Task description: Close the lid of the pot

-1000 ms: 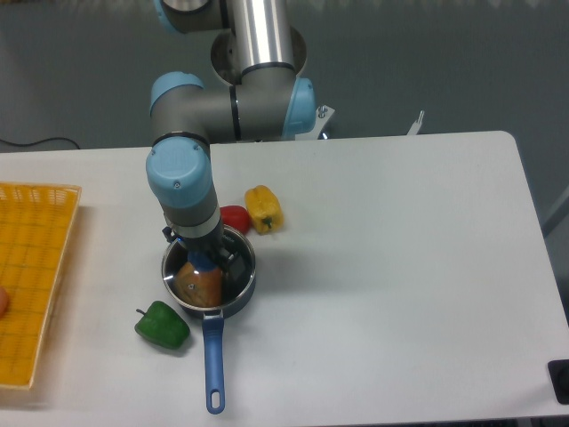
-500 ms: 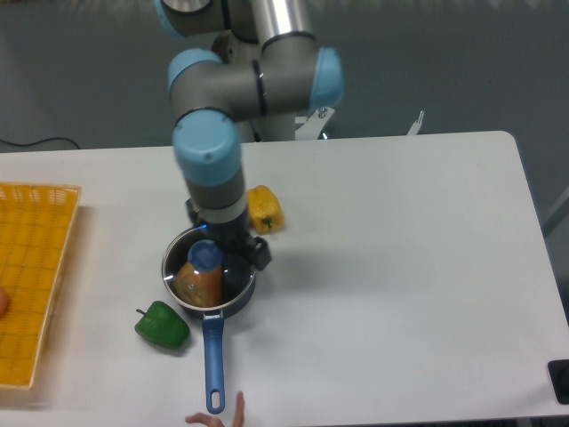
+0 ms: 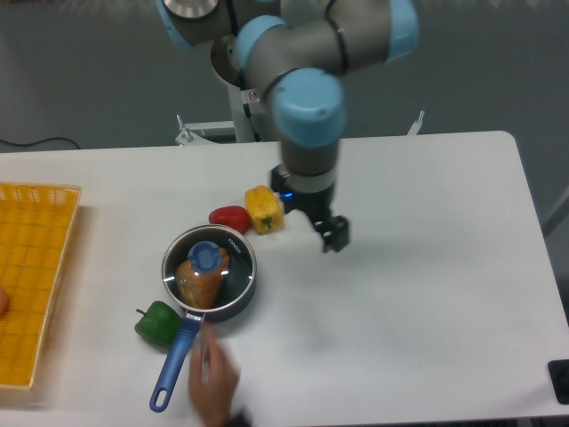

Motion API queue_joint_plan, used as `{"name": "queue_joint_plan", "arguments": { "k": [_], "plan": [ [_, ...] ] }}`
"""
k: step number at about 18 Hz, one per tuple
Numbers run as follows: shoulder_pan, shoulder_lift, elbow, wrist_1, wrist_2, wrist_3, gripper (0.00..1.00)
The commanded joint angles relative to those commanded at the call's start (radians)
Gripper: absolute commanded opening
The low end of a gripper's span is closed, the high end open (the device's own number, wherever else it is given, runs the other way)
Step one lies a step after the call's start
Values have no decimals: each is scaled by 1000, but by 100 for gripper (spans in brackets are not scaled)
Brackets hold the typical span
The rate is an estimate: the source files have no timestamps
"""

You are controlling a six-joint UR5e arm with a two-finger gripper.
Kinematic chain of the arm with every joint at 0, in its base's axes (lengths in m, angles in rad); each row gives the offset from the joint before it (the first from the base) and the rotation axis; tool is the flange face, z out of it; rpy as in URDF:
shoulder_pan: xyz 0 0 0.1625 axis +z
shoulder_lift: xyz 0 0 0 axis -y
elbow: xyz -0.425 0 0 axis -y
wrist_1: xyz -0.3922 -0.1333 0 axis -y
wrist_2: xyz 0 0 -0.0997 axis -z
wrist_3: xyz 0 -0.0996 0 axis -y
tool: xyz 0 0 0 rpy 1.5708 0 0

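The pot (image 3: 233,298) is a small black saucepan on the white table, left of centre. Its long blue handle (image 3: 173,363) points to the lower left. The pot lid (image 3: 222,267) lies flat on the pot, glass with a metal rim and a blue knob (image 3: 205,257). An orange item shows through the glass. My gripper (image 3: 330,235) hangs to the right of the pot, well apart from it, open and empty.
A person's hand (image 3: 214,381) reaches in from the bottom edge beside the pot handle. A yellow pepper (image 3: 264,209) and a red pepper (image 3: 230,217) lie behind the pot, and a green pepper (image 3: 156,324) to its left. An orange basket (image 3: 31,276) stands at the far left.
My gripper rose off the lid knob and swung away to the right. The lid stays on the pot. The hand came in and the pot handle turned toward the lower left.
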Motion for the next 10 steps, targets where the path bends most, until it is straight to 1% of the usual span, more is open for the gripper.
{"name": "queue_joint_plan", "arguments": {
  "k": [3,5,8,10],
  "plan": [
    [78,-2,-3,-5,0,115,100],
    [114,5,-9,-6,0,177,100],
    [143,8,-12,-6,0,188,100],
    [148,8,-14,-6,0,188,100]
  ]
}}
